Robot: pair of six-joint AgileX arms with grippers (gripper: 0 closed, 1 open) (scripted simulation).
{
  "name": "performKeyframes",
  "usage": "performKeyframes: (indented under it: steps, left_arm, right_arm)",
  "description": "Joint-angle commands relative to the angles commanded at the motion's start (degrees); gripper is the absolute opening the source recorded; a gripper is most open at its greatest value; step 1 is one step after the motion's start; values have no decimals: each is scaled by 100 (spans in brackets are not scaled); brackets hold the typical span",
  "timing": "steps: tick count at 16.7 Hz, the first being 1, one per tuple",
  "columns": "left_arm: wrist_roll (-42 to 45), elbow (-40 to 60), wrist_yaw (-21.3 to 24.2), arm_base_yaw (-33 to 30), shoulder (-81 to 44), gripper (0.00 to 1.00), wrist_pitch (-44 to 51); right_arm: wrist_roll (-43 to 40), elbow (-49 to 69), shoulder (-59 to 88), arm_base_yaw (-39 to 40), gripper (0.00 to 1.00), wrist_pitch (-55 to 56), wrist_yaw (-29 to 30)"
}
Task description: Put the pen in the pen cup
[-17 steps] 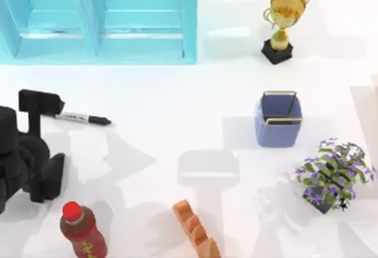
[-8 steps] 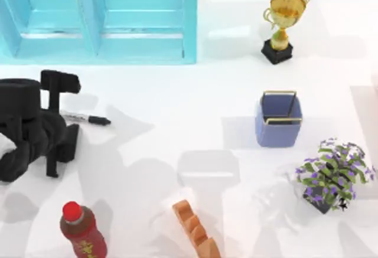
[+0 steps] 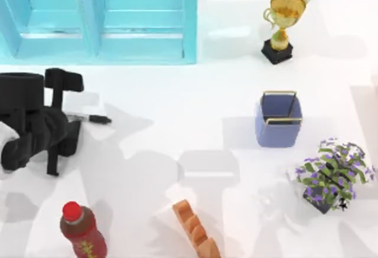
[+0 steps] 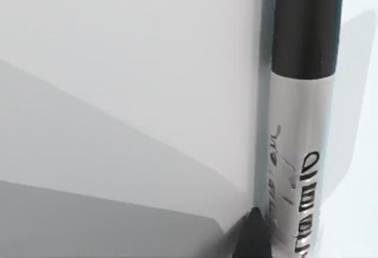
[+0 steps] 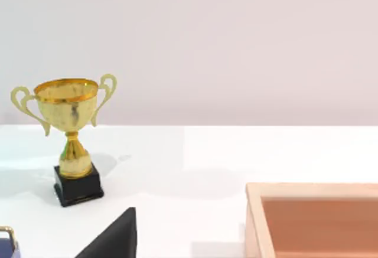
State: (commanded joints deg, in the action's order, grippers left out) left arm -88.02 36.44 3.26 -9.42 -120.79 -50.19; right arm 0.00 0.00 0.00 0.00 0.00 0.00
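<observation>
1. Top view: the left gripper (image 3: 64,118), matte black and blocky, sits low over the smooth white table (image 3: 177,110) at its left side. Its two flat fingers are spread apart, one toward the cabinet and one toward the bottle, with the rear end of the pen (image 3: 90,118) lying on the table between them; they do not appear closed on it.
2. The pen is a slim black cylinder with a pale printed band, lying flat with its capped tip pointing toward the table's right.
3. The pen cup (image 3: 278,120) stands well apart at the right, a periwinkle square-sided box with a thin gold wire frame at its rim, upright.
4. Also in this view: a glossy translucent cyan cabinet (image 3: 100,19) at the back left, a shiny gold trophy (image 3: 283,22) on a black base at the back right, a purple-flowered plant (image 3: 331,174) near the cup, a red-capped bottle (image 3: 82,231) at the front left, and a ridged orange block (image 3: 196,229) at the front.
5. Left wrist view: the pen (image 4: 301,122) shows up close, glossy black above a silvery-grey band with black lettering, resting on the table beside a dark fingertip (image 4: 254,237).
6. Right wrist view: the trophy (image 5: 68,134) stands before a plain wall, with a tan wooden tray's rim (image 5: 313,190) nearby. Whether the right gripper's fingers are open cannot be told.
</observation>
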Motion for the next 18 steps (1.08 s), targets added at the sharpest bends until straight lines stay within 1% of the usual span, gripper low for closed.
performKeyframes:
  steps: [12, 13, 18]
  left_arm:
    - [0, 0, 0, 0, 0, 2, 0]
    - [0, 0, 0, 0, 0, 0, 0]
    - [0, 0, 0, 0, 0, 0, 0]
  right_arm:
    - [0, 0, 0, 0, 100, 0, 0]
    - [0, 0, 0, 0, 100, 0, 0]
    - [0, 0, 0, 0, 100, 0, 0]
